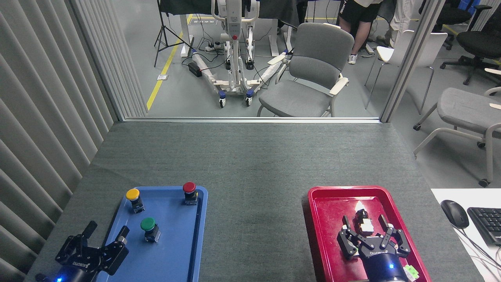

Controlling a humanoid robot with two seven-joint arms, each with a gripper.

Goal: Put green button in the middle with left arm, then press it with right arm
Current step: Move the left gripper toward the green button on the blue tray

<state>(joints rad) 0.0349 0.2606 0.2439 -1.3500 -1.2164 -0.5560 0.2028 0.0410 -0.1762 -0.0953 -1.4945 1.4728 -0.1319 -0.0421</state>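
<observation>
The green button (149,227) stands upright in the blue tray (172,254), near its middle. My left gripper (107,231) hovers over the tray's left edge, open, its fingers to the left of the green button and apart from it. My right gripper (364,225) is open above the red tray (325,219), its fingers on either side of a small black-and-white part (364,222) lying there. The dark grey felt tabletop (254,203) between the two trays is the middle.
A yellow button (134,197) and a red button (190,191) stand at the back of the blue tray. A mouse (454,213) and keyboard (487,223) sit on a white surface at the right. Chairs and a person stand beyond the table.
</observation>
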